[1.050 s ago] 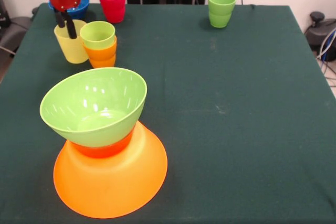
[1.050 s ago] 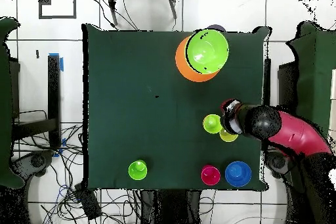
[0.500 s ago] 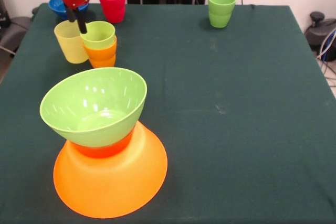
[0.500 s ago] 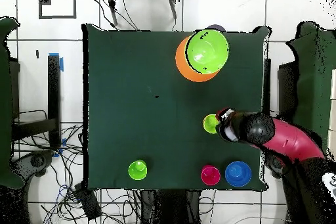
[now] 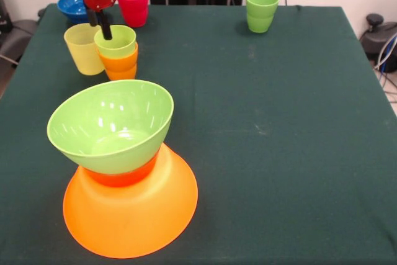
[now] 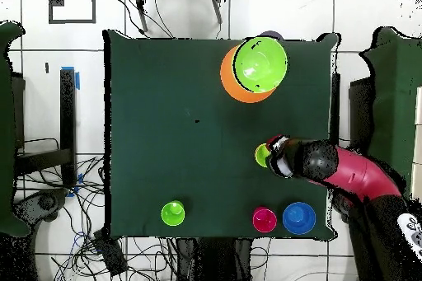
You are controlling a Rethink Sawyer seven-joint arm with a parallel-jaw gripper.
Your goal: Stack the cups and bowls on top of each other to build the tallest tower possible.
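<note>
From the front, the hand (image 5: 101, 24) hangs open, empty fingers over the lime cup (image 5: 115, 41) nested in an orange cup (image 5: 121, 64), apparently lining up a grasp. Overhead, the tower (image 6: 252, 70), a lime bowl (image 6: 260, 62) upon the big orange bowl (image 6: 230, 83), waits near the bench (image 6: 181, 88) edge, well apart.

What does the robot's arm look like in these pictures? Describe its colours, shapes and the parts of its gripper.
The arm is a thick rounded tube, red with a black joint section. At its end sits a silver-grey ring and a round red disc. The gripper has slim black fingers pointing downward.
</note>
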